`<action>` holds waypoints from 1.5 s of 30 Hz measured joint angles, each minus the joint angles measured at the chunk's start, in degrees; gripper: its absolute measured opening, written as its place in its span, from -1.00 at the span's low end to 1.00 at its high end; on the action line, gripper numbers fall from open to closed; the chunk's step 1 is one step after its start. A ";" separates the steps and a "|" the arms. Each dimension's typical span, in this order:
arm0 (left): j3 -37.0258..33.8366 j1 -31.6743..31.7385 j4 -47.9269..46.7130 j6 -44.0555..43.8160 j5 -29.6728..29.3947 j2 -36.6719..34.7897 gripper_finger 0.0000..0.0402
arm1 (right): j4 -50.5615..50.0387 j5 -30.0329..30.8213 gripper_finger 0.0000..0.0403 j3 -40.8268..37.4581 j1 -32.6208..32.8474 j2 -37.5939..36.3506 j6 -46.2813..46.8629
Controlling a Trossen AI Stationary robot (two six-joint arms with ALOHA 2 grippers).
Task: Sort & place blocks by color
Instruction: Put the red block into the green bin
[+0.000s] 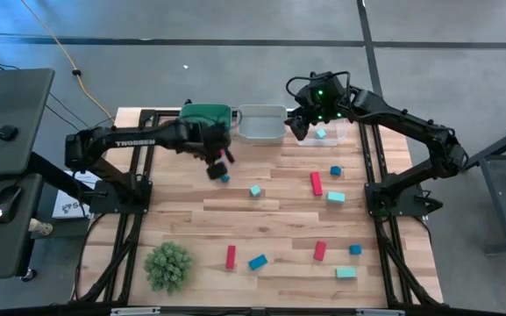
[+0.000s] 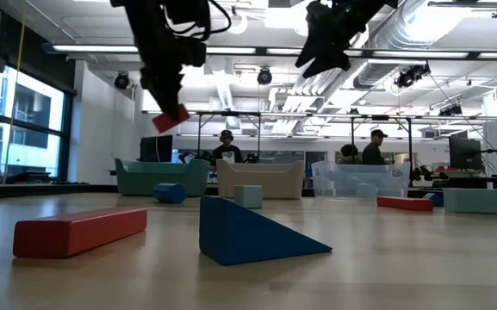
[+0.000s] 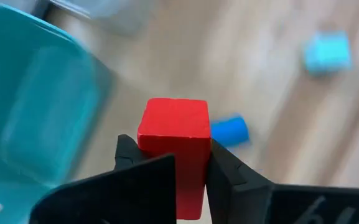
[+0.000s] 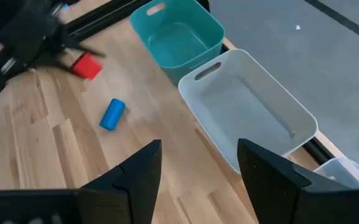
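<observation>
Just beside the green bin (image 1: 207, 117), the left gripper (image 1: 218, 165) hangs with fingers closed on a red block (image 3: 174, 124), likely for dropping inside; beyond the bin, the right gripper (image 4: 198, 165) hovers open-fingered, empty

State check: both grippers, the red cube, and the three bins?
left gripper: shut on red cube, raised near green bin
red cube: held, off the table
right gripper: open, empty, above the bins
green bin: empty
grey bin: empty
clear bin: holds one teal block
</observation>
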 joint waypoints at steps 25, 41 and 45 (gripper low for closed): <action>0.35 19.99 11.77 -29.93 -3.92 0.62 -0.98 | 0.59 1.62 -0.01 0.00 0.00 0.00 0.07; 0.30 19.88 15.16 -38.10 -3.93 10.45 -0.98 | 0.72 1.67 -0.01 0.00 0.01 0.00 -0.52; 0.31 19.83 16.53 -38.12 -3.38 12.29 -0.98 | 0.72 1.67 -0.01 0.00 0.00 0.00 -0.52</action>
